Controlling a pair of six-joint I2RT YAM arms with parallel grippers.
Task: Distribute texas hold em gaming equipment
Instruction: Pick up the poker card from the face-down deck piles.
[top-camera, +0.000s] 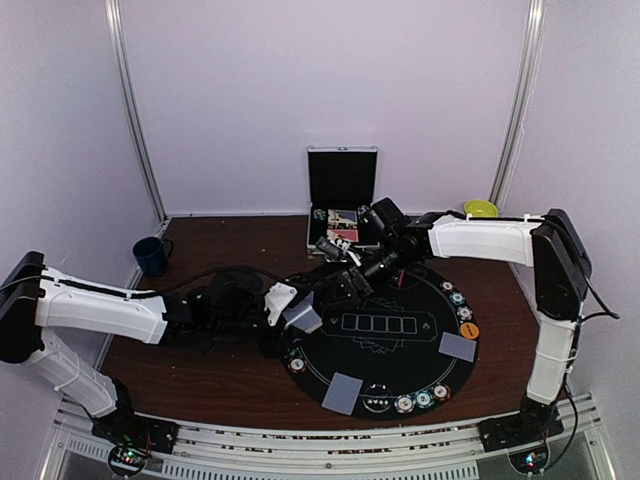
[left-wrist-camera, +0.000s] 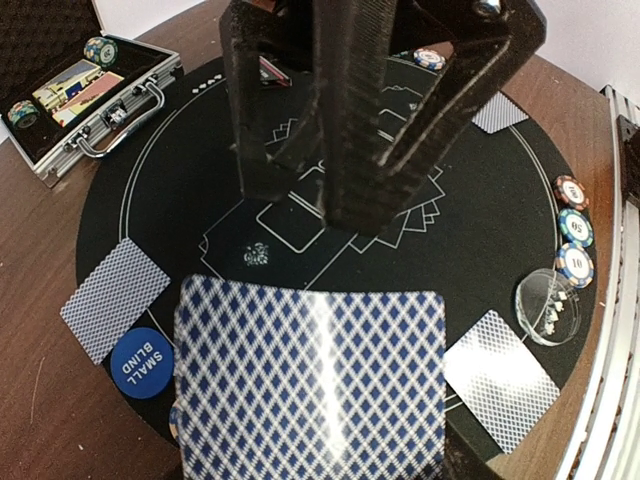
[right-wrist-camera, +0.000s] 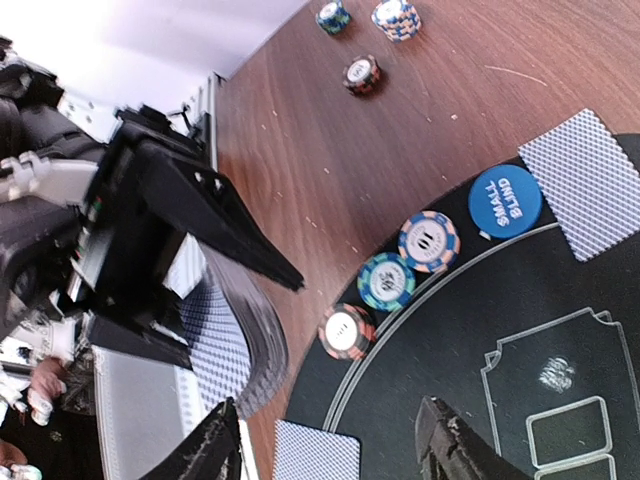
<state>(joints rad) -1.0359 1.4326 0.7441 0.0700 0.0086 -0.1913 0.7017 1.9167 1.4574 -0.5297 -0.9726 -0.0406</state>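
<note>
Enclosing the scene, pale lilac walls (top-camera: 320, 90) rise on three sides of a brown wooden counter (top-camera: 220, 240), with a metal rail (top-camera: 330, 445) along its near edge. A round black poker mat (top-camera: 400, 355) covers the counter's middle and right.

At the mat's far edge an open silver case (top-camera: 342, 180) stands with its black-lined lid upright. Its tray holds teal chip stacks (left-wrist-camera: 100, 50) and flat printed packs (left-wrist-camera: 72, 90). A dark blue mug (top-camera: 151, 256) sits far left and a yellow-green bowl (top-camera: 480, 208) far right. What either holds cannot be told.

The left end effector (top-camera: 296, 314) is clamped on a deck of blue-backed cards (right-wrist-camera: 225, 345) above the mat's left rim. The right end effector (right-wrist-camera: 330, 410) hangs just beside that deck, jaws wide with nothing between them.

Single face-down cards lie on the mat: a near card (top-camera: 342, 393), a right card (top-camera: 457, 346) and a left card (left-wrist-camera: 113, 297). Striped poker chips sit in threes along the rim: near chips (top-camera: 424, 399), right chips (top-camera: 457, 298) and left chips (right-wrist-camera: 386, 281). Three stray chip stacks (right-wrist-camera: 362, 74) rest on bare wood outside the mat.

A blue SMALL BLIND button (left-wrist-camera: 142, 362) lies between the left card and the left chips. An orange button (top-camera: 469, 330) lies just beside the right chips. A clear round disc (left-wrist-camera: 547, 306) lies between the near card and the near chips.
</note>
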